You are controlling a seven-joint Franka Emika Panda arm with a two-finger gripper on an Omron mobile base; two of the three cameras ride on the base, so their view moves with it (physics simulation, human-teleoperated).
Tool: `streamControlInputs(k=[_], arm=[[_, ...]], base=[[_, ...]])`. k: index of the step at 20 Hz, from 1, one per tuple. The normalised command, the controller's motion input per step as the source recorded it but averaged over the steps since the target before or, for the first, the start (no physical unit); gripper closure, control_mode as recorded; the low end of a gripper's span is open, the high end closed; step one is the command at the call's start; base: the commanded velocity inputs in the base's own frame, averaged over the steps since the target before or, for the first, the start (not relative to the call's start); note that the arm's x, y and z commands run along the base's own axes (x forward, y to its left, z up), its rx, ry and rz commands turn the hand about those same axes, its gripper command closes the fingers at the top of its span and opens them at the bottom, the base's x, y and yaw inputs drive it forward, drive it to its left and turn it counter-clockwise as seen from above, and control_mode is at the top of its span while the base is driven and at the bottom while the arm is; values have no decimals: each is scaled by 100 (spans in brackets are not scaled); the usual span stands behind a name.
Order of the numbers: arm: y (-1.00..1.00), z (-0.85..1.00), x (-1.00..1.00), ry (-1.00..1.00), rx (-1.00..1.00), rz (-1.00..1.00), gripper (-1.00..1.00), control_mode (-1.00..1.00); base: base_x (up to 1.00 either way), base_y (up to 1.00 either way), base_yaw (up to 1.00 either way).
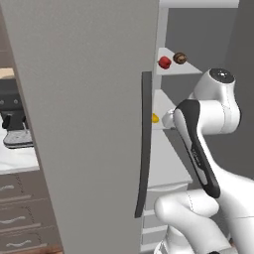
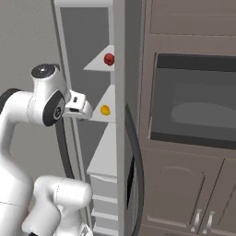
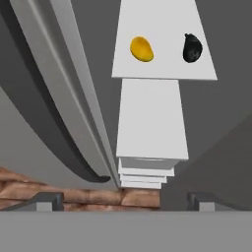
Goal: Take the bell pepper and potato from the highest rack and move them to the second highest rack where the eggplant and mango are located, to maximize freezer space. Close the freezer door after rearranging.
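The freezer door (image 1: 84,124) stands swung open, its dark bar handle (image 1: 145,144) facing away from the left base camera. On the highest rack (image 1: 171,69) lie the red bell pepper (image 1: 164,62) (image 2: 109,59) and, to its right, the brown potato (image 1: 180,58). One rack lower sit the yellow mango (image 3: 141,48) (image 2: 105,110) (image 1: 155,118) and, beside it, the black eggplant (image 3: 192,48). My gripper (image 3: 125,201) (image 2: 85,109) hovers open and empty in front of that second rack (image 3: 162,69), a short way out from the mango. Its fingertips (image 3: 49,201) are wide apart.
The freezer's other door (image 2: 120,138) stays shut at the left, with its curved dark handle (image 2: 137,161). A built-in oven (image 2: 193,106) and brown cabinets lie beyond the open door. A white counter (image 1: 17,156) over drawers is left of the open door. Lower shelves (image 3: 152,118) sit below.
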Motion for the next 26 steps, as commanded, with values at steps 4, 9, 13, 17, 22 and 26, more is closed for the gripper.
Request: streamControlInputs(k=[4,9,13,17,22,26], arm=[[-6,0,11,0,0,0,-100,-100],[-29,14,47,-17,0,0,-100,-100],[-40,48,60,-25,0,0,-100,-100],[-46,64,66,-23,0,0,-100,-100],[-31,70,52,-11,0,0,-100,-100],[-13,56,38,-7,0,0,-100,-100]], base=[[53,-17,0],[0,0,0],[0,0,0],[0,0,0],[0,0,0],[0,0,0]])
